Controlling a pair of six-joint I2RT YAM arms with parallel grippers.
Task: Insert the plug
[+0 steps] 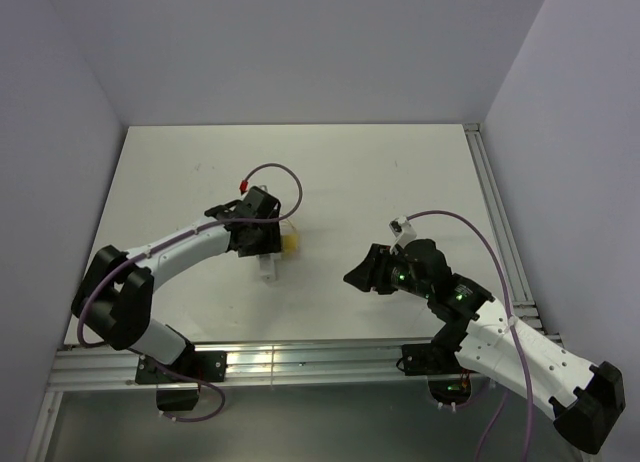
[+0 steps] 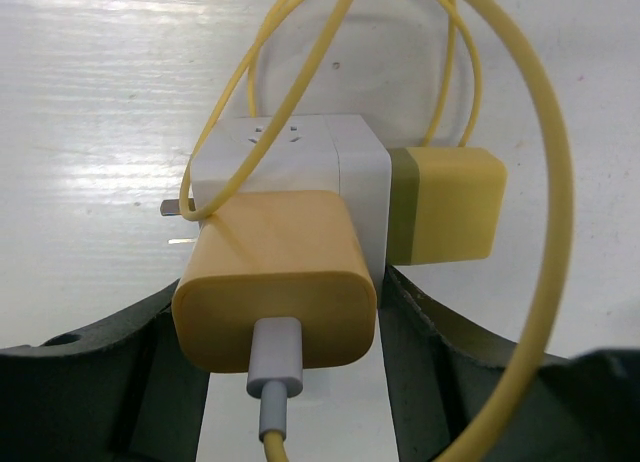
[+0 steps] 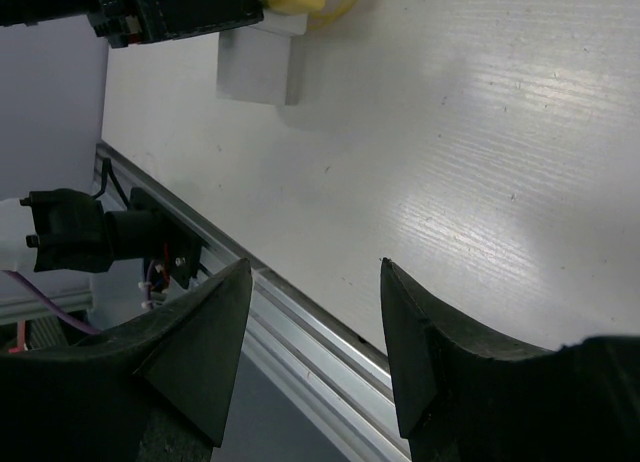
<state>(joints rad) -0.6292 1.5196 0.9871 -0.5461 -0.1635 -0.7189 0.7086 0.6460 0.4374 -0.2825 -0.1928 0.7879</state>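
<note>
Plug (image 2: 445, 204) end hidden against white block (image 2: 300, 162)

White desk (image 1: 400, 172): flat top, faint grain, a few small dark specks, glare patch in the right wrist view. An aluminium rail (image 1: 330, 360) runs along its lower edge in the top frame. One cluster on it, centre-left of the top frame: a white block (image 2: 300, 162) sits on the desk, with a metal prong (image 2: 172, 208) sticking out of its left side in the left wrist view. A yellow connector (image 2: 275, 282) with a grey-collared lead sits against the block's near face. The plug (image 2: 445, 204), dark end inward, touches its right face. Can't tell if either yellow piece rests on the desk itself. A thin yellow wire (image 2: 550, 182) loops over the block and lies on the desk beyond it.
</note>
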